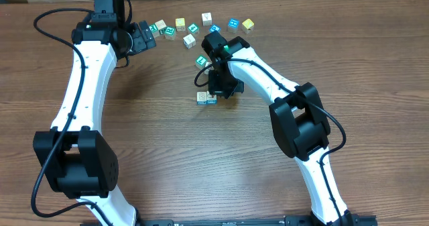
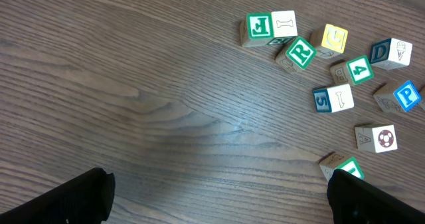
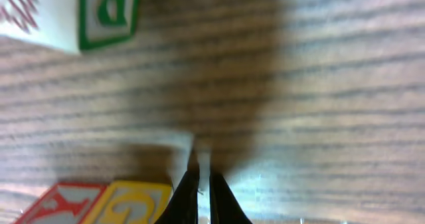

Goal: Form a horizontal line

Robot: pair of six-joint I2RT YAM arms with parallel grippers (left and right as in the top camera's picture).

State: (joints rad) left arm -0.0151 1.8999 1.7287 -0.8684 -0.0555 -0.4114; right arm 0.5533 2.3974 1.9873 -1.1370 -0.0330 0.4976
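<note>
Near table centre: we see the horizontal line [image 1: 206, 97], just two small cubes side by side and touching (anything more is hidden under the arm).
Right gripper [image 1: 218, 90]: down at the table, at 2 o'clock from the line and just beside it; we read its fingers [image 3: 189, 191] as pressed together, gripping nothing.
Right wrist view: a yellow-faced cube [image 3: 136, 203] sits at 8 o'clock from the fingertips, with a red-lettered cube [image 3: 63, 205] touching its far side; a green-lettered cube [image 3: 106, 8] lies apart at 11 o'clock.
Left gripper [image 1: 144, 37]: at 10 o'clock from the line, well apart; its fingers [image 2: 73, 201] are spread wide over bare wood.
Loose cubes [image 1: 193, 28]: scattered at 12 o'clock from the line; among them we make out a green R cube [image 2: 301, 52], a yellow G cube [image 2: 334, 38] and a blue P cube [image 2: 406, 95].
Table [image 1: 167, 159]: brown wood grain.
</note>
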